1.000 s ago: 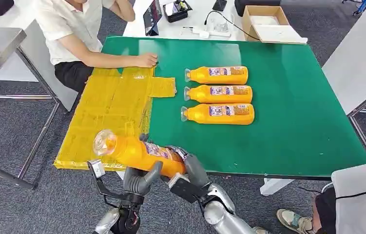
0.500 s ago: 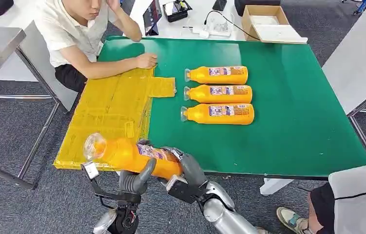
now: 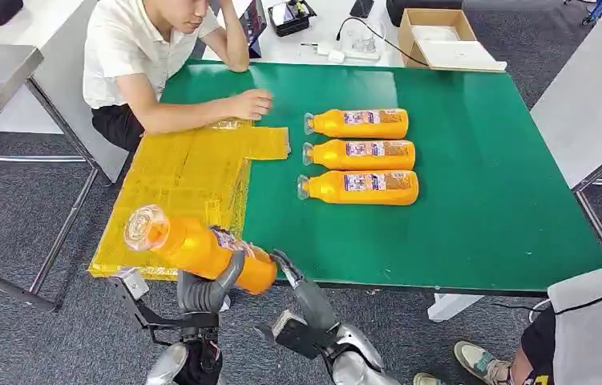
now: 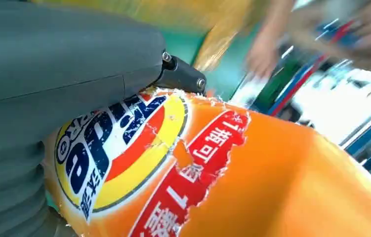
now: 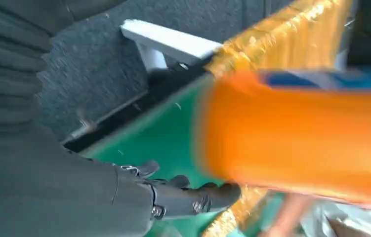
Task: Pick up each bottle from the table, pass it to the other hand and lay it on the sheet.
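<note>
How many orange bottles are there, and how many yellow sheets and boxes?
Orange bottles: 4, three lying on the table and one held by the left hand at
Yellow sheet: 1
Cardboard box: 1
Total: 6

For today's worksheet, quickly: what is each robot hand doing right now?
Left hand: holding the orange bottle.
Right hand: open, off the bottle, holding nothing.

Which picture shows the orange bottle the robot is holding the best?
The head view: the whole orange plastic bottle shows there, clear cap to base, gripped by the left hand. The left wrist view gives only its torn label close up; the right wrist view, a blurred orange side.
</note>
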`<state>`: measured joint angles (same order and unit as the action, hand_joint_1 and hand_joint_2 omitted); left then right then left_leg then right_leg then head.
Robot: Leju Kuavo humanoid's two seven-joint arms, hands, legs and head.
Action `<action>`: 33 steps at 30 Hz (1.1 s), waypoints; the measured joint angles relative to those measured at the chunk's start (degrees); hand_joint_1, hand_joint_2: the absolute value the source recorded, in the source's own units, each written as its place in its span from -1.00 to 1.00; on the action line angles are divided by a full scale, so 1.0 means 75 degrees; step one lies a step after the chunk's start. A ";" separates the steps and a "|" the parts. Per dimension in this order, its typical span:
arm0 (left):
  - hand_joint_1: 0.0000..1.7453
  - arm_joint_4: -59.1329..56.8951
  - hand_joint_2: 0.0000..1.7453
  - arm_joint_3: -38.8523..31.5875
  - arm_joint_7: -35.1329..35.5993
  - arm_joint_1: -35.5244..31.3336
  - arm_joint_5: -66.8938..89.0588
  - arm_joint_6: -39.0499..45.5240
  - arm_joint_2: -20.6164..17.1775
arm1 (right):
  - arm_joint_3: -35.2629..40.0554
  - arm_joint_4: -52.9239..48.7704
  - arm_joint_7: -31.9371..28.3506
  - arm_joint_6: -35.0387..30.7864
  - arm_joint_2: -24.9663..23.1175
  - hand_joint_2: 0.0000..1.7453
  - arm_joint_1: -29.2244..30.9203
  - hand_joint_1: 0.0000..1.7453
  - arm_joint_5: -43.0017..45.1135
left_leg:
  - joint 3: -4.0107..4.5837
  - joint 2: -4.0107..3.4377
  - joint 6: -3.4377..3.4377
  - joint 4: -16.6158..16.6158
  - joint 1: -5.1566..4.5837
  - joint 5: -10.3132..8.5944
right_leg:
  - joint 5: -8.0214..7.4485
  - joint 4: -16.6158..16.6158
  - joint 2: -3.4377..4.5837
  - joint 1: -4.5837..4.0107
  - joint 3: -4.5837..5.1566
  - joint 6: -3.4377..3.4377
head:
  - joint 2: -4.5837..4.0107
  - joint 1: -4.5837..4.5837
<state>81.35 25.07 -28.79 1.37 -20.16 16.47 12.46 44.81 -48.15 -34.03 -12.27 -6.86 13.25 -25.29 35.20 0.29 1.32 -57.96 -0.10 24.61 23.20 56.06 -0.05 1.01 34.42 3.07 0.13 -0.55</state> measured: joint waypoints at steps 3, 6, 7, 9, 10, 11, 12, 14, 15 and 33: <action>1.00 -0.0091 1.00 -0.0079 -0.0113 -0.0159 0.1264 0.1119 -0.0064 | -0.0020 -0.0166 0.0000 -0.0210 0.0015 -1.00 -0.0333 -1.00 -0.0134 | 0.0002 0.0001 0.0000 0.0000 0.0001 0.0000 | 0.0000 0.0000 0.0000 -0.0001 0.0000 0.0000 | 0.0000 0.0000; 1.00 -0.0333 1.00 -0.0256 -0.0172 -0.0287 0.1627 0.1374 -0.0143 | -0.0061 -0.0388 0.0003 -0.0256 0.0052 -1.00 -0.0559 -1.00 -0.0183 | 0.0001 -0.0004 0.0000 0.0000 0.0001 0.0000 | -0.0001 0.0000 0.0001 -0.0001 0.0001 0.0000 | 0.0000 0.0000; 1.00 -0.0370 1.00 -0.0277 -0.0180 -0.0297 0.1699 0.1437 -0.0157 | -0.0067 -0.0440 0.0014 -0.0259 0.0070 -1.00 -0.0606 -1.00 -0.0189 | 0.0001 -0.0004 0.0001 0.0000 0.0001 -0.0001 | -0.0001 0.0000 0.0001 0.0000 0.0001 0.0000 | 0.0000 0.0000; 1.00 -0.0508 1.00 -0.0277 -0.0139 -0.0373 0.2501 0.2043 -0.0187 | -0.0108 -0.0551 0.0009 -0.0323 0.0079 -1.00 -0.0698 -1.00 -0.0210 | 0.0001 0.0000 0.0002 0.0000 0.0001 -0.0002 | -0.0001 0.0000 0.0000 0.0000 0.0000 0.0000 | 0.0000 0.0006; 1.00 -0.0610 1.00 -0.0285 -0.0084 -0.0433 0.2956 0.2337 -0.0210 | -0.0128 -0.0612 -0.0003 -0.0376 0.0076 -1.00 -0.0746 -1.00 -0.0215 | 0.0001 0.0000 0.0002 0.0000 0.0000 -0.0002 | -0.0001 0.0000 0.0000 0.0001 -0.0001 0.0000 | 0.0000 0.0003; 1.00 -0.0799 1.00 -0.0329 0.0074 -0.0541 0.3655 0.2680 -0.0265 | -0.0172 -0.0717 -0.0023 -0.0469 0.0070 -1.00 -0.0819 -1.00 -0.0245 | 0.0001 0.0000 0.0002 0.0000 -0.0001 -0.0002 | -0.0001 0.0000 0.0000 0.0002 0.0000 0.0000 | 0.0000 0.0000; 1.00 -0.0977 1.00 -0.0383 0.0217 -0.0631 0.4166 0.2838 -0.0316 | -0.0209 -0.0793 -0.0043 -0.0536 0.0067 -1.00 -0.0877 -1.00 -0.0248 | 0.0001 0.0001 0.0002 0.0000 -0.0001 -0.0002 | -0.0001 0.0000 0.0000 0.0001 -0.0001 0.0000 | 0.0000 0.0003; 1.00 -0.1467 1.00 -0.0560 0.0733 -0.0913 0.5666 0.3012 -0.0411 | -0.0303 -0.0997 -0.0096 -0.0720 0.0035 -1.00 -0.1032 -1.00 -0.0157 | 0.0001 0.0001 0.0002 0.0000 0.0000 -0.0002 | -0.0001 0.0001 0.0000 0.0001 0.0000 0.0000 | 0.0000 0.0000; 1.00 -0.1686 1.00 -0.0636 0.0952 -0.1044 0.6232 0.3006 -0.0449 | -0.0341 -0.1084 -0.0125 -0.0781 0.0009 -1.00 -0.1090 -1.00 -0.0066 | 0.0000 0.0000 0.0001 0.0000 0.0000 -0.0002 | -0.0001 0.0001 0.0000 0.0000 0.0000 0.0000 | 0.0000 0.0006; 1.00 -0.3993 1.00 -0.1200 0.2373 -0.2378 0.8862 0.2723 -0.0912 | -0.0848 -0.1754 -0.0286 -0.0751 -0.0198 -1.00 -0.1353 -1.00 0.0767 | 0.0000 -0.0003 0.0001 0.0000 0.0000 -0.0003 | -0.0003 0.0002 0.0001 0.0000 0.0001 -0.0001 | 0.0000 0.0003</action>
<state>51.40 16.06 -10.99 -16.46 46.30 36.89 5.62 38.44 -61.31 -36.17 -17.90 -8.35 3.10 -19.54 35.19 0.27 1.32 -57.96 -0.09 24.58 23.18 56.07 -0.05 1.01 34.43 3.06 0.13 -0.52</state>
